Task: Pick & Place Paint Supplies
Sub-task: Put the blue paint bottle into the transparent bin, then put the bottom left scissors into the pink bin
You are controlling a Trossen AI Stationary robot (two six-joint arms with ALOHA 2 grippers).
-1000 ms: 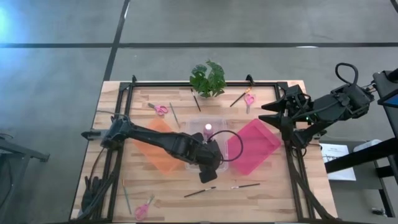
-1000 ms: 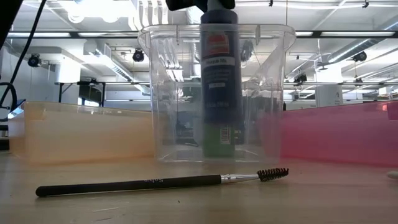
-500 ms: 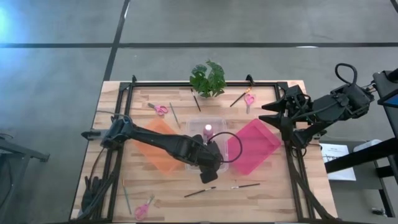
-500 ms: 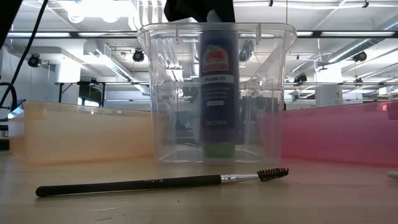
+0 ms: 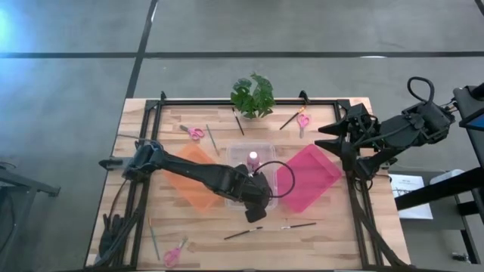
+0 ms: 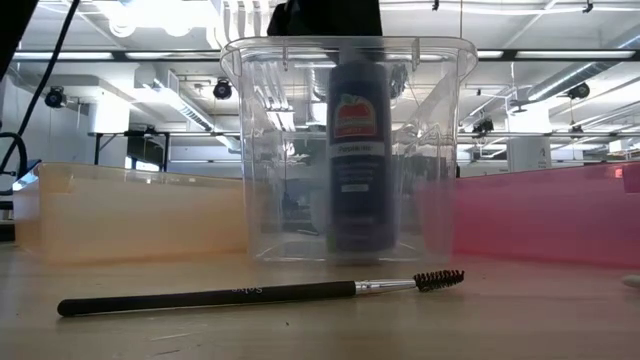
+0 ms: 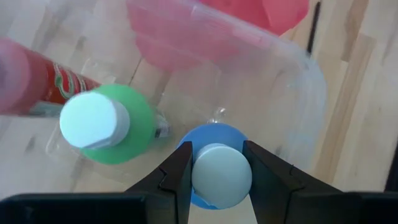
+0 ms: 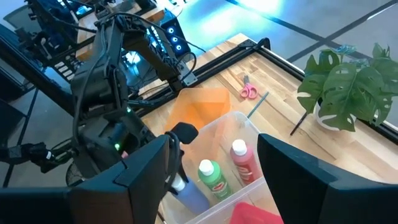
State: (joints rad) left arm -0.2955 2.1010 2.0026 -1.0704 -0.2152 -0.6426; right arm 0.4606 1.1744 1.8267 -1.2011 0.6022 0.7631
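Three paint bottles (image 7: 106, 122) in clear bin (image 5: 234, 155), three scissors (image 5: 196, 133) outside.

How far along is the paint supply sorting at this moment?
Done: the green bottle and pink bottle stand in the clear bin. In hand: the left gripper grips the blue bottle by its cap inside that bin. Left: brushes and scissors on the table. The right gripper waits open.

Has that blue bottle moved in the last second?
Yes. The blue bottle has sunk lower inside the clear bin, nearly reaching its floor.
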